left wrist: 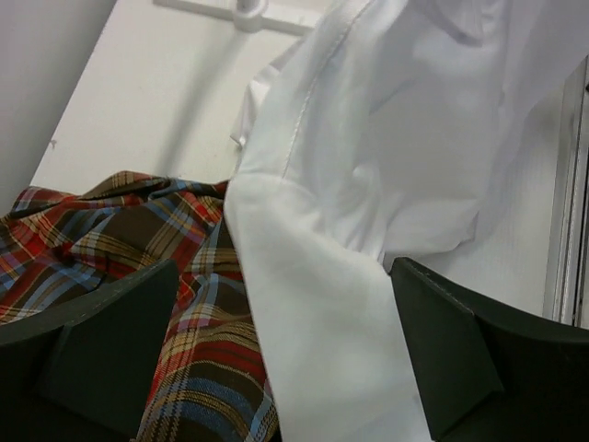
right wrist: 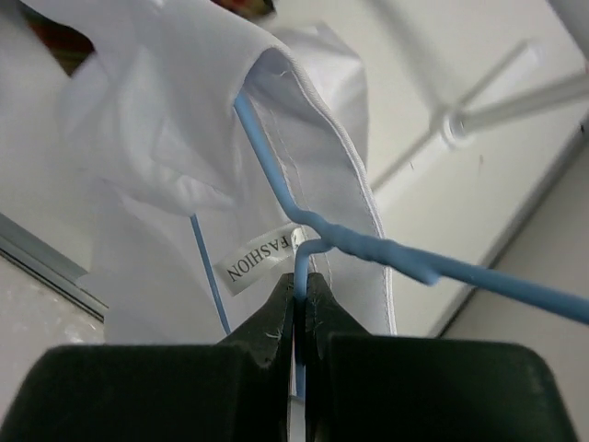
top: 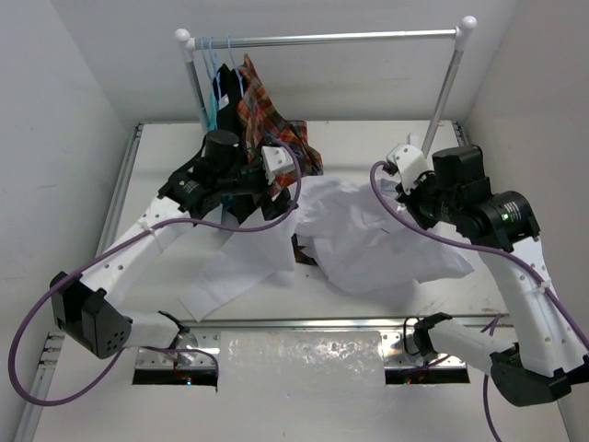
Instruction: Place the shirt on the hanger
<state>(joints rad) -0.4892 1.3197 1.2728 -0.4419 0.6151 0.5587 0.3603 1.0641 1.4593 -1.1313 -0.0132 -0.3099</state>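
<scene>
While the right gripper (right wrist: 301,296), jaws clamped, pins the hanger (right wrist: 377,249) neck inside the shirt (right wrist: 156,138) collar, the left gripper (left wrist: 283,267), jaws wide apart astride cloth, likely must grip and drape it.

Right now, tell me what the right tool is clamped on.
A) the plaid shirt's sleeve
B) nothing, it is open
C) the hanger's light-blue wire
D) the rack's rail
C: in the right wrist view the right tool is shut on the thin blue wire of the hanger, just below its twisted neck, with the collar of the shirt draped over the wire.
</scene>
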